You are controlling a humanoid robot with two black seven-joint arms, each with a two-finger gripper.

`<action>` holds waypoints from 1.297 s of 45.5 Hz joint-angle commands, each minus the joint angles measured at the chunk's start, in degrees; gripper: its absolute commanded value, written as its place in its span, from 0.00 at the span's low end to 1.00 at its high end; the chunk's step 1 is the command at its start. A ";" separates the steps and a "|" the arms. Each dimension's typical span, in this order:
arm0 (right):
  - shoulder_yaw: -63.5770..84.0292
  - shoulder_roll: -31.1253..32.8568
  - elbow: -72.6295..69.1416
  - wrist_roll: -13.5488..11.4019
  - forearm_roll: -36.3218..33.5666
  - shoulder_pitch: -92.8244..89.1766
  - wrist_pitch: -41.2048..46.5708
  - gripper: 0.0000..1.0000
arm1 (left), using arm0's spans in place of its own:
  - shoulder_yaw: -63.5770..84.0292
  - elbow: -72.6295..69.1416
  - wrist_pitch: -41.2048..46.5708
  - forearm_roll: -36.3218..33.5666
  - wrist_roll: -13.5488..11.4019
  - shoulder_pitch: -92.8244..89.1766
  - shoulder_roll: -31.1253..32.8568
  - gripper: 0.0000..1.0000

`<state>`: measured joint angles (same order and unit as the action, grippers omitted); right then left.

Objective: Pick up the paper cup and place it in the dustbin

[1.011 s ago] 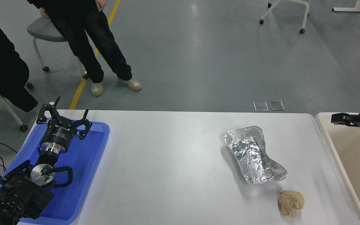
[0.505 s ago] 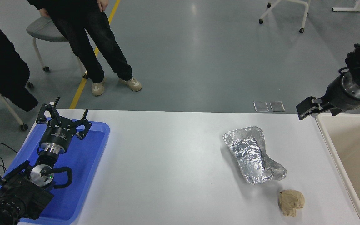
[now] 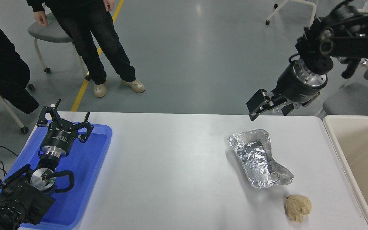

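The paper cup is out of view. The dustbin point(image 3: 333, 145), a beige tub with a thick rim, stands at the table's right end, and only its left part shows. My right gripper point(image 3: 270, 109) hangs in the air over the table's far edge, left of the dustbin and above the foil, open with nothing between its fingers. My left gripper point(image 3: 65, 117) is parked over the blue tray at the lower left, fingers spread open and empty.
Crinkled silver foil point(image 3: 259, 158) lies right of centre, with a crumpled tan paper ball point(image 3: 297, 208) near the front edge. A blue tray point(image 3: 88, 172) sits at the left. A person point(image 3: 88, 38) stands beyond the table, near chairs.
My right arm has risen from over the dustbin and swung left, now above the table's far edge near the foil. The left arm has not moved.
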<state>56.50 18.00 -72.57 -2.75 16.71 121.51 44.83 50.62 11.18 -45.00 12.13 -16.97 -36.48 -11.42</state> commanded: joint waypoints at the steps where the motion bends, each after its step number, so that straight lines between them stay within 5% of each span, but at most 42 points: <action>1: 5.11 -2.26 -0.64 -0.06 -4.14 2.06 0.17 1.00 | 0.00 -0.01 0.00 0.00 -0.08 0.00 0.00 1.00; 30: 3.97 -0.95 1.03 -0.06 -2.65 -1.98 0.17 1.00 | 0.00 -0.01 0.00 0.00 -0.08 0.09 0.00 1.00; 59: -6.04 4.15 8.94 0.03 8.78 -16.57 0.17 1.00 | 0.00 -0.01 0.00 0.00 -0.08 0.00 0.00 1.00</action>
<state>55.39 21.11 -65.42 -2.73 23.32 108.73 45.01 50.62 11.17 -45.00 12.13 -17.05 -36.44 -11.42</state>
